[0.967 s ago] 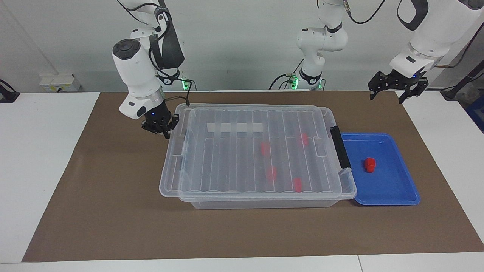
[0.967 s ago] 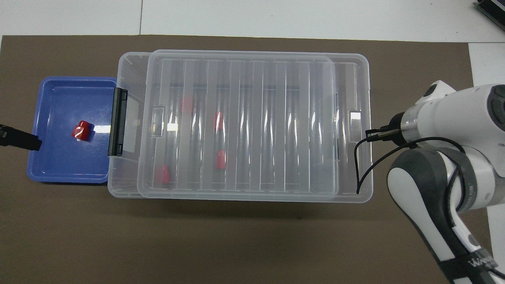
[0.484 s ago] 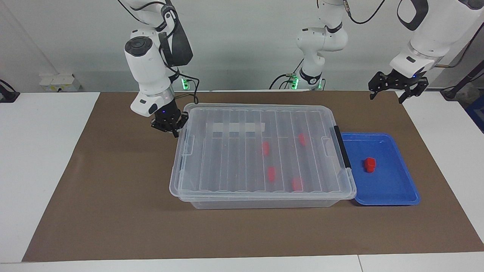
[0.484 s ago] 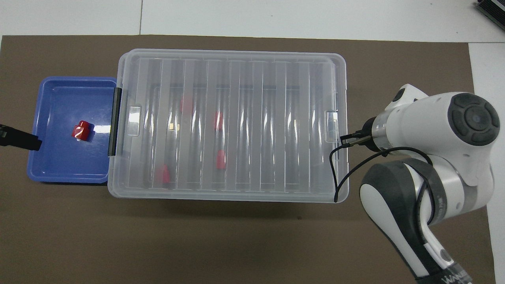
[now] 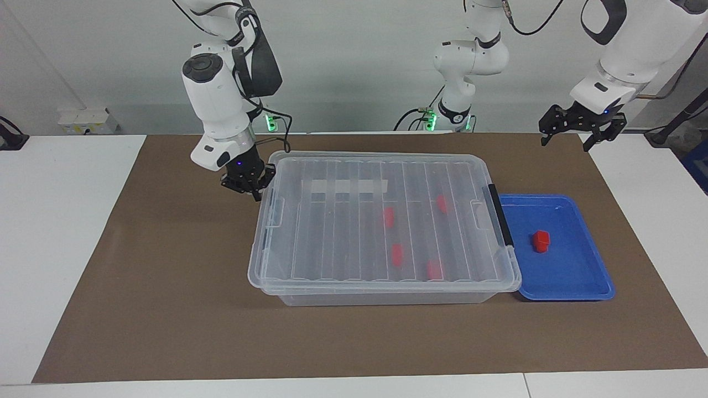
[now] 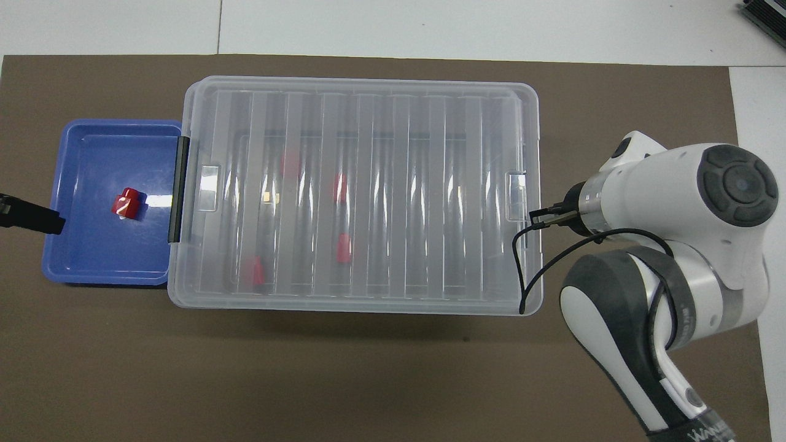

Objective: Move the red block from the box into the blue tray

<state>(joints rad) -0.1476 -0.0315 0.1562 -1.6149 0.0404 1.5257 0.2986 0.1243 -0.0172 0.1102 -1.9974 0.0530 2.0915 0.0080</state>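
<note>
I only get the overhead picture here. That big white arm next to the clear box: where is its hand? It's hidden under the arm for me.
Observer: The right gripper hangs low beside the box, at the middle of the box's short end, at the right arm's end. I cannot tell whether it touches the box.
Operator: And the black bit poking in over the blue tray?
Observer: That is the left gripper. It is high in the air, fingers open and holding nothing, well above the blue tray, where the red block lies.
</note>
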